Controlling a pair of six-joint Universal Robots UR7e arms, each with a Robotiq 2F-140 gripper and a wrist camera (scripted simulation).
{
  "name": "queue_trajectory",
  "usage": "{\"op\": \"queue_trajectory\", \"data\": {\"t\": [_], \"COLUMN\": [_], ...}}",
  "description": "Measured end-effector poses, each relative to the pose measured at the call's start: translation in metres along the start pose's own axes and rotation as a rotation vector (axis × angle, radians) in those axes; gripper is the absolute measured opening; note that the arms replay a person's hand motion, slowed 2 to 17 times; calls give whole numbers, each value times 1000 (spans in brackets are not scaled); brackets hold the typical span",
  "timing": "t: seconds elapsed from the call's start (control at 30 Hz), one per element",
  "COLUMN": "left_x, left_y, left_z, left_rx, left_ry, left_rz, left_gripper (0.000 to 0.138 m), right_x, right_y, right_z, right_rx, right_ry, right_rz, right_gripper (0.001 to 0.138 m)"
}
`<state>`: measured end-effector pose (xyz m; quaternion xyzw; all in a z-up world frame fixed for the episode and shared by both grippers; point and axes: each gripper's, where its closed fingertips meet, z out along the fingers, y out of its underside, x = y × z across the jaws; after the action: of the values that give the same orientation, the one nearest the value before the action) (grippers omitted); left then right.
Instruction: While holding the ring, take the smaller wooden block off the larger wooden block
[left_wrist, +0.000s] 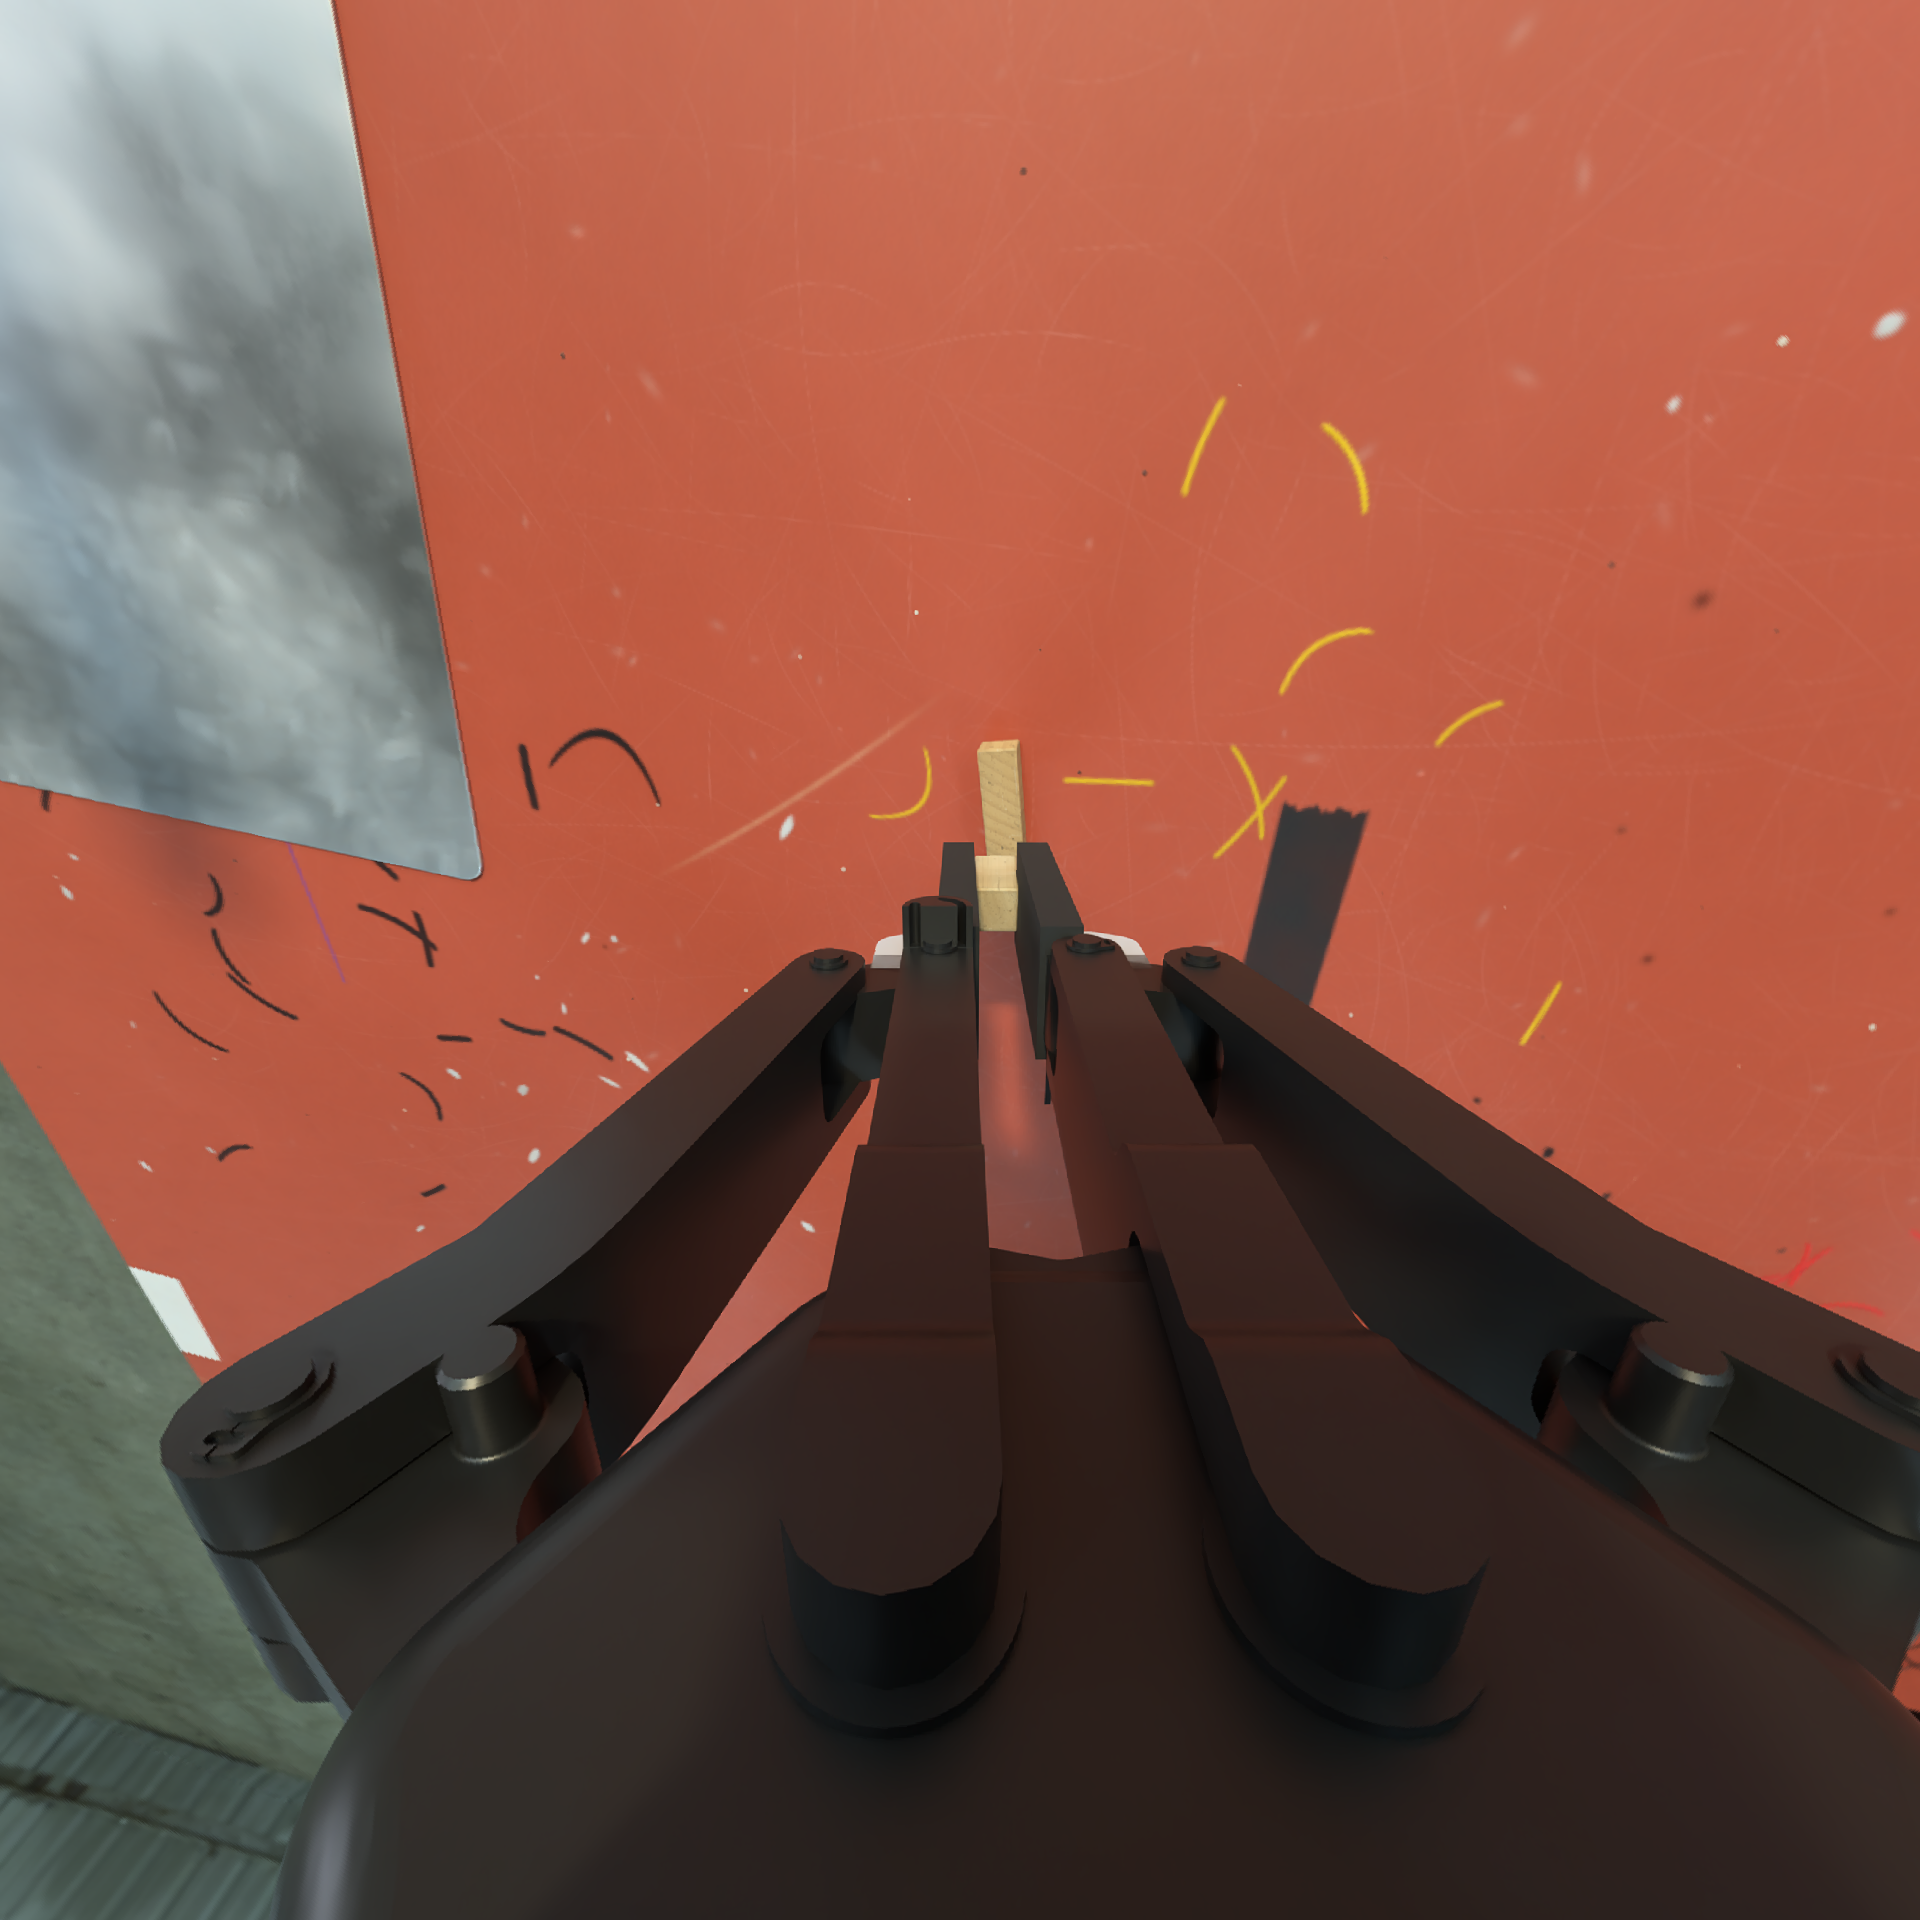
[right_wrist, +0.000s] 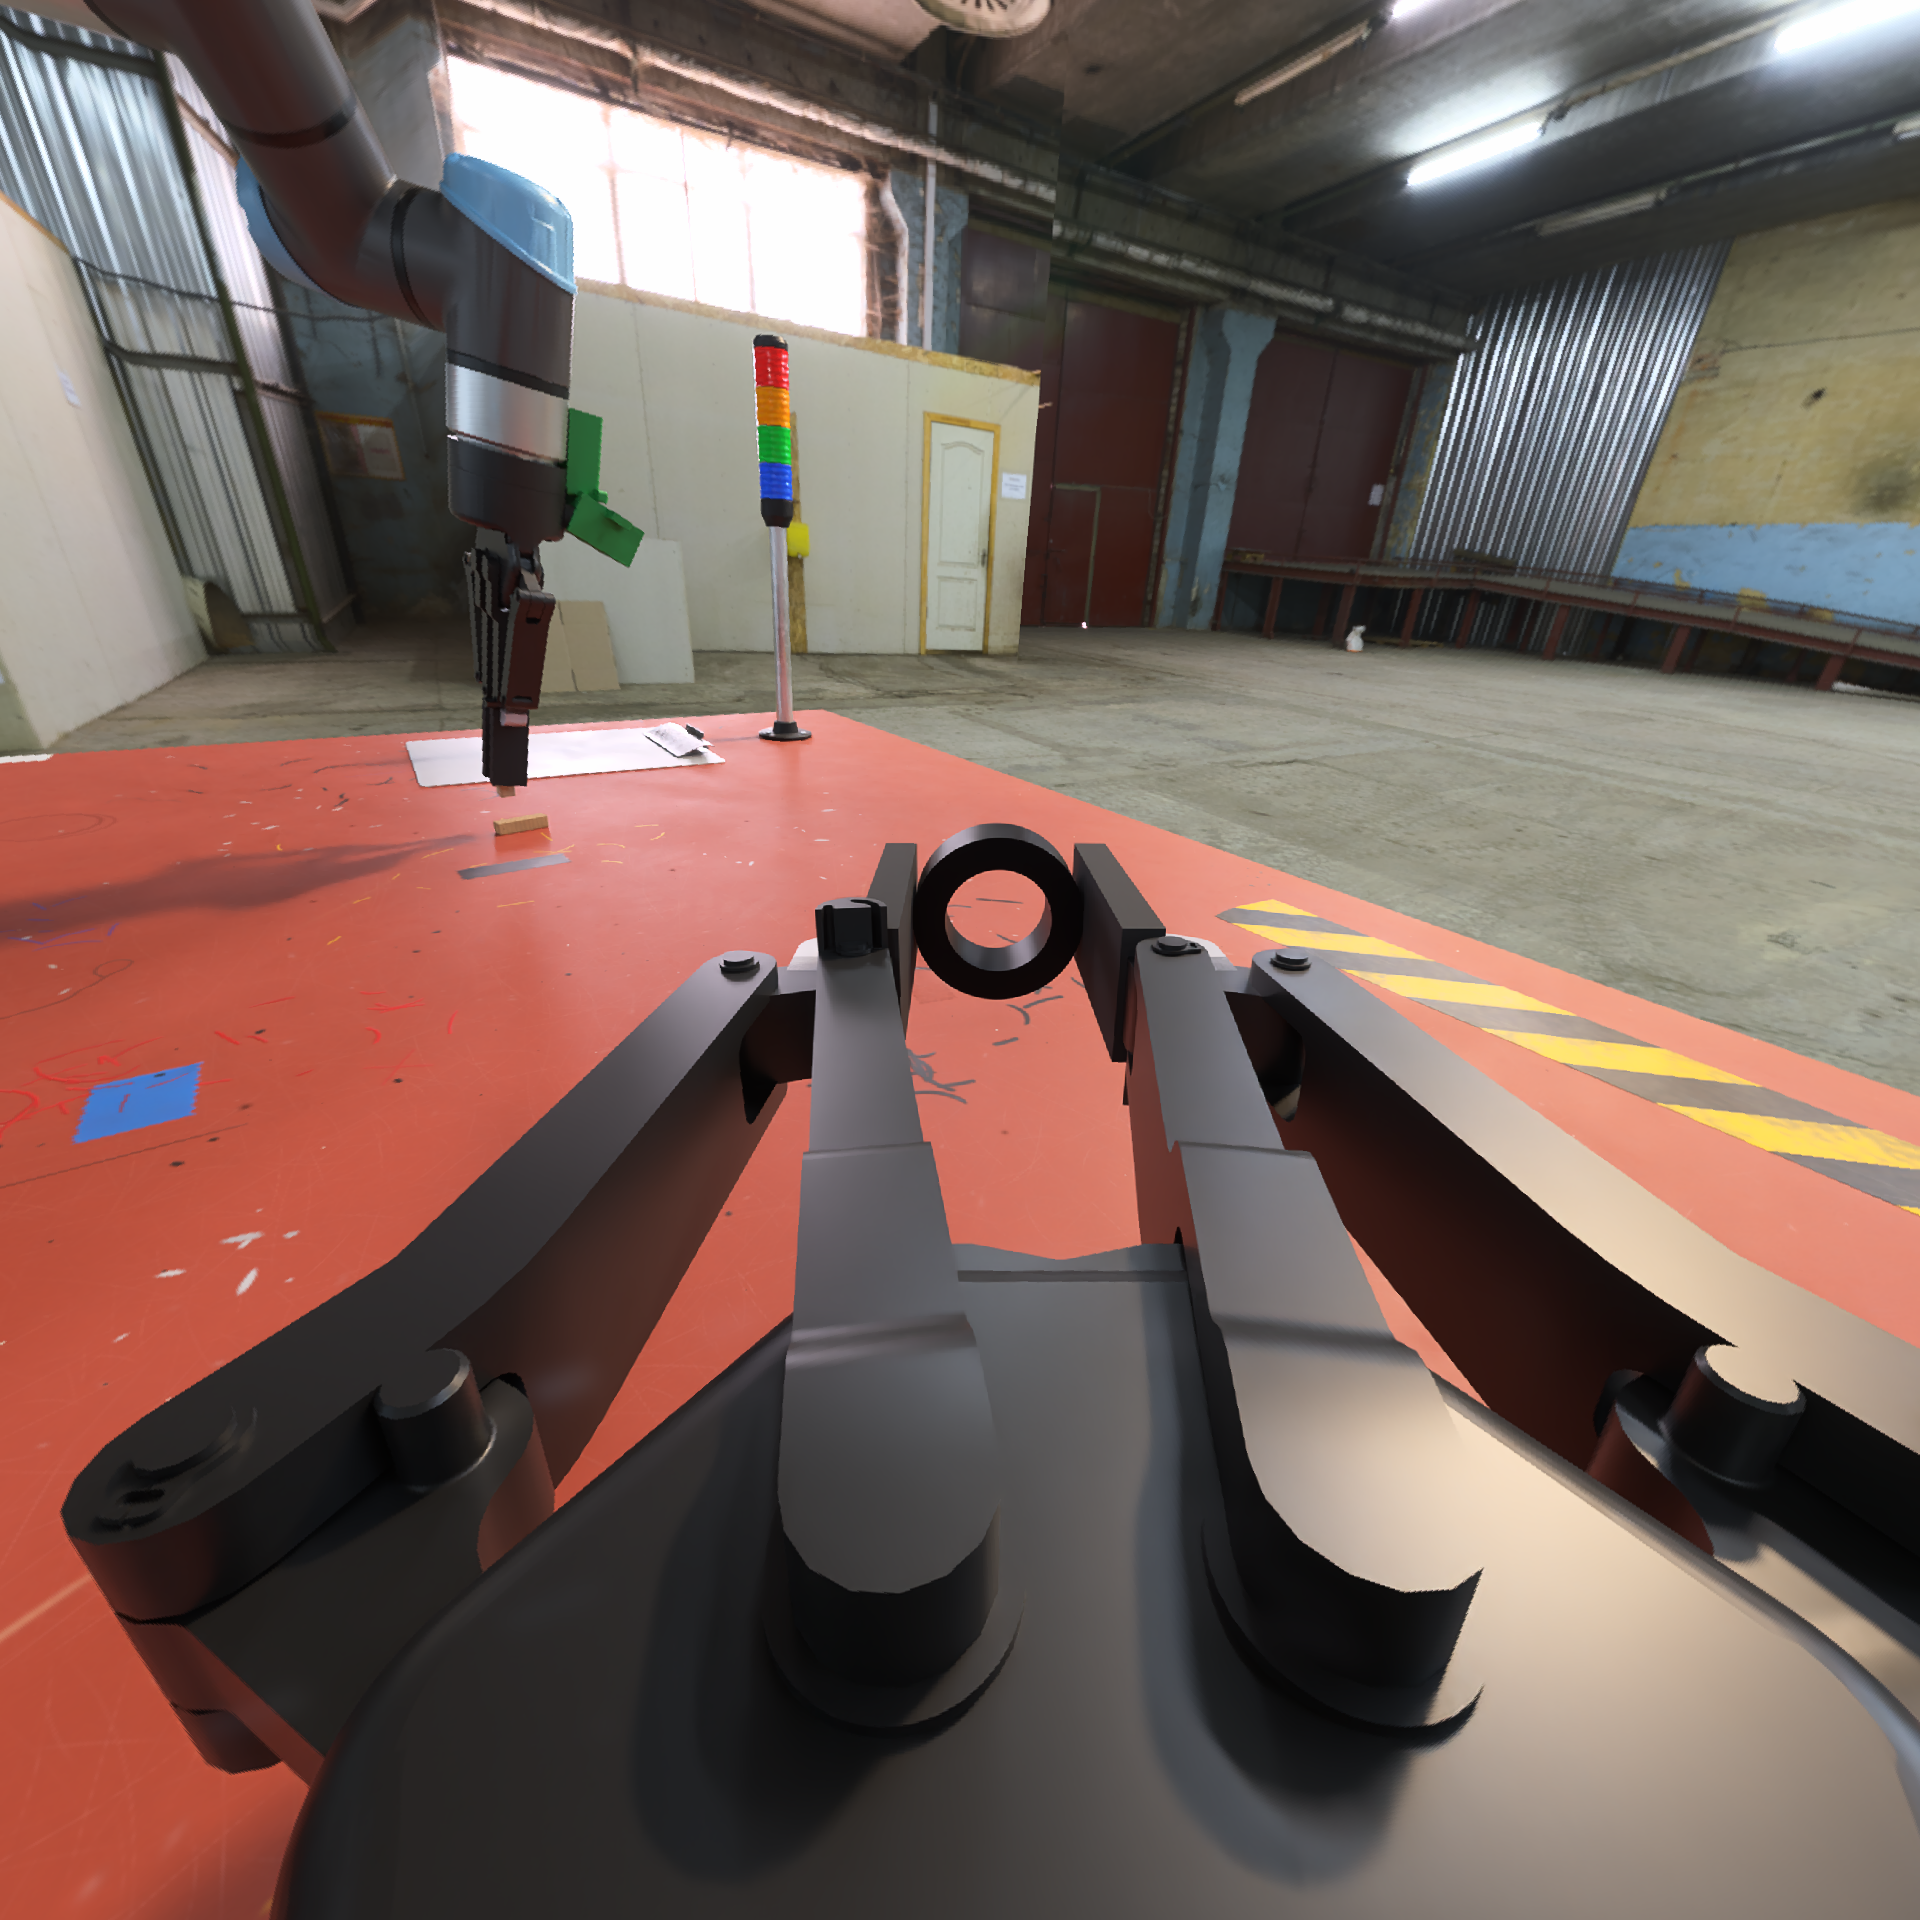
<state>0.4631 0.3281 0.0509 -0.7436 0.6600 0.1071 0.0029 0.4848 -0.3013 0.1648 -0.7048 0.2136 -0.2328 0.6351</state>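
In the left wrist view my left gripper is shut on the smaller wooden block and points down at the red table. The larger wooden block lies flat on the table below it. In the right wrist view the left gripper hangs a little above the larger block, with the small block showing at its tips, clear of the larger one. My right gripper is shut on a black ring, held above the table with its hole facing the camera.
A grey metal sheet lies on the table left of the blocks, and shows far off in the right wrist view. A strip of black tape lies right of the blocks. A signal light pole stands at the table's far edge. Yellow-black hazard tape marks the right edge.
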Motion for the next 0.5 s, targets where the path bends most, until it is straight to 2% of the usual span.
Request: {"op": "queue_trajectory", "data": {"t": [0.5], "left_x": [14], "left_y": [12], "left_z": [-67], "left_rx": [99], "left_ry": [-49], "left_rz": [166], "left_gripper": [11], "right_x": [-9], "right_y": [-12], "right_z": [-4], "right_rx": [24], "right_ry": [-3], "right_rz": [-28], "right_gripper": [40]}}
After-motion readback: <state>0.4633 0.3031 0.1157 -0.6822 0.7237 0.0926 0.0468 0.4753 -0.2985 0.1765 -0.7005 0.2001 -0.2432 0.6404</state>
